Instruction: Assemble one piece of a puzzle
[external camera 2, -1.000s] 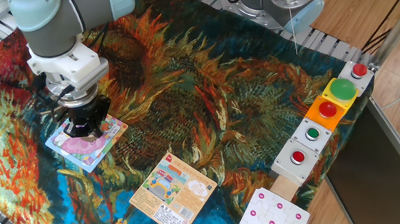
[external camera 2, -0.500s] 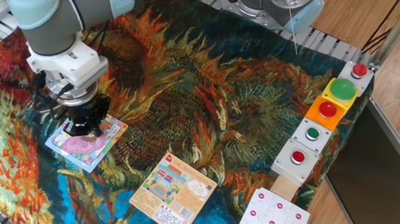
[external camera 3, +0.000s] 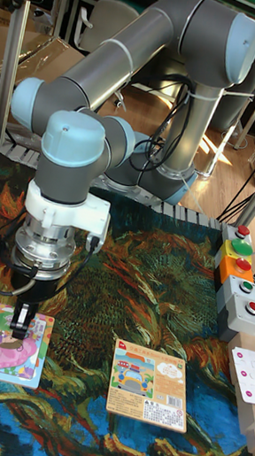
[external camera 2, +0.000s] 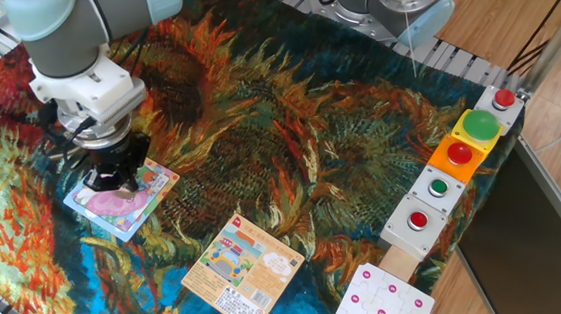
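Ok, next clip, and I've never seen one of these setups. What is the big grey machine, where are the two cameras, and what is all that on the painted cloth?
The grey machine is a robot arm with jointed tubes and a two-finger gripper at its tip. One camera looks down at the table from a corner; the tall picture faces the arm from the front.

On the sunflower-print cloth lies the puzzle, a small square jigsaw with a pink figure. The gripper stands right over it, fingers pointing down close together. The piece cannot be made out, so I cannot tell whether anything is held.

Nearer the front lies an orange card, which is not part of the puzzle, and a white board with pink dots. Along the right edge sits a row of button boxes.
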Controlling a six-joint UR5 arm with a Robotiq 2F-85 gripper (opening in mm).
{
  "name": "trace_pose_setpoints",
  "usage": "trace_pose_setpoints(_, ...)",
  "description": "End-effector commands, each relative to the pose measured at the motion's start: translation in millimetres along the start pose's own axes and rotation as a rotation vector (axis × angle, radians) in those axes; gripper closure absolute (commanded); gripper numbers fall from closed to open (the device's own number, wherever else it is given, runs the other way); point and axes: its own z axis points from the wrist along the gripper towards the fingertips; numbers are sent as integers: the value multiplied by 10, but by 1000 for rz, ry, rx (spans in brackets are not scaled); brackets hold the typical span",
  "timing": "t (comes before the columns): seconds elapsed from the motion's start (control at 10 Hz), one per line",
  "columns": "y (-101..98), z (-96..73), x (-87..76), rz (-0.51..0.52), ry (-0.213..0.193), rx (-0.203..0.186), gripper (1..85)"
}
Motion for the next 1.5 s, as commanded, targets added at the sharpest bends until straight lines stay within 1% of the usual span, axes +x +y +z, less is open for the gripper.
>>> trace_pose_setpoints(0.0, -25, 6, 37, 3, -5, 9, 843)
trace_pose_setpoints(0.2, 6, 19, 82, 0, 1, 10, 843)
trace_pose_setpoints(0.7, 104, 46, 69, 12, -16, 4, 843)
trace_pose_setpoints(1.4, 160, 27, 43, 22, -30, -5, 843)
